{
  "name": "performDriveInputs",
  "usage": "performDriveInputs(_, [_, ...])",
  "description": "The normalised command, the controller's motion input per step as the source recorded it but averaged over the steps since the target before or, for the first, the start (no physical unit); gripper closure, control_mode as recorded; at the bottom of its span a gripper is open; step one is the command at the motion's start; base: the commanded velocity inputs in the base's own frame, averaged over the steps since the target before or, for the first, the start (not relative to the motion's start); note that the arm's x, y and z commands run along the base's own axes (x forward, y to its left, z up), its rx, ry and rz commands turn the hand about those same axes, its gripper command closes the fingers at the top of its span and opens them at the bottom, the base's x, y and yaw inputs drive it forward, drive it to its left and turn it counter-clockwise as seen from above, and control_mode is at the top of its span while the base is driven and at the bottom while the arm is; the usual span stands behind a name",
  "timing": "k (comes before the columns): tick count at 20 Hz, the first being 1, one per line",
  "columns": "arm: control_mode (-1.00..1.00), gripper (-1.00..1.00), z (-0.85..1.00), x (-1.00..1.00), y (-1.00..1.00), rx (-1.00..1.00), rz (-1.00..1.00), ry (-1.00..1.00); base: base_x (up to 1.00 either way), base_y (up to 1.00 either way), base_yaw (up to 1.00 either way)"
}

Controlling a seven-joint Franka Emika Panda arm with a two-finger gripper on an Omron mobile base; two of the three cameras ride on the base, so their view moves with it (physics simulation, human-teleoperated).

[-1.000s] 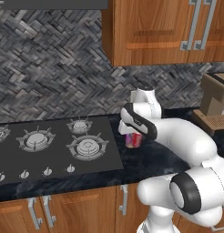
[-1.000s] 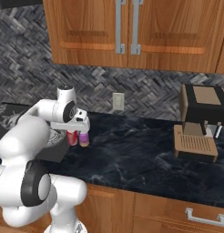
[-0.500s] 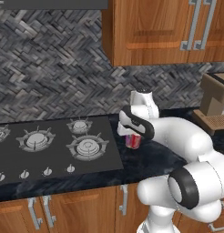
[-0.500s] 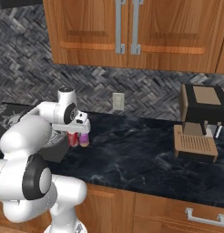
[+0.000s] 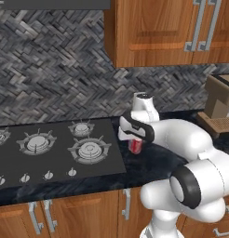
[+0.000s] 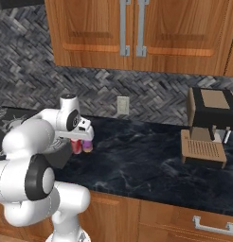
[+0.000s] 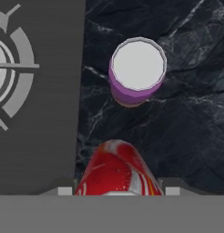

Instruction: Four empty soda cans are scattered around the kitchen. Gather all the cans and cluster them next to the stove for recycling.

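My gripper (image 5: 135, 135) (image 6: 81, 137) points down over the black counter, just right of the stove (image 5: 56, 148) (image 7: 36, 100). It is shut on a red soda can (image 5: 136, 146) (image 6: 76, 147) (image 7: 116, 169), which is upright between the jaws. A second soda can (image 7: 137, 75) (image 6: 88, 147), pink-purple with a pale top, stands on the counter close beside the red one, a small gap apart. Whether the red can's base touches the counter I cannot tell.
A brown and black coffee machine (image 6: 207, 126) (image 5: 219, 106) stands at the counter's right end. Wood cabinets (image 6: 132, 33) hang above, low over the counter. A wall outlet (image 6: 122, 105) sits on the backsplash. The stove's knobs (image 5: 36, 176) line its front edge.
The gripper with the red can has sunk slightly toward the counter beside the pink-purple can. Nothing else has moved.
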Motion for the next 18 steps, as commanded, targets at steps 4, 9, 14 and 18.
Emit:
performDriveInputs(4, [-1.00,1.00,-0.18,0.07,0.09,-0.02,-0.04,0.00,0.00,0.00,0.00])
performDriveInputs(9, [-1.00,1.00,-0.18,0.10,0.07,-0.03,-0.04,0.00,0.00,0.00,0.00])
performDriveInputs(14, [-1.00,1.00,-0.18,0.12,0.03,-0.02,-0.04,0.00,0.00,0.00,0.00])
performDriveInputs(18, [-1.00,1.00,-0.16,0.12,0.00,-0.01,-0.04,0.00,0.00,0.00,0.00])
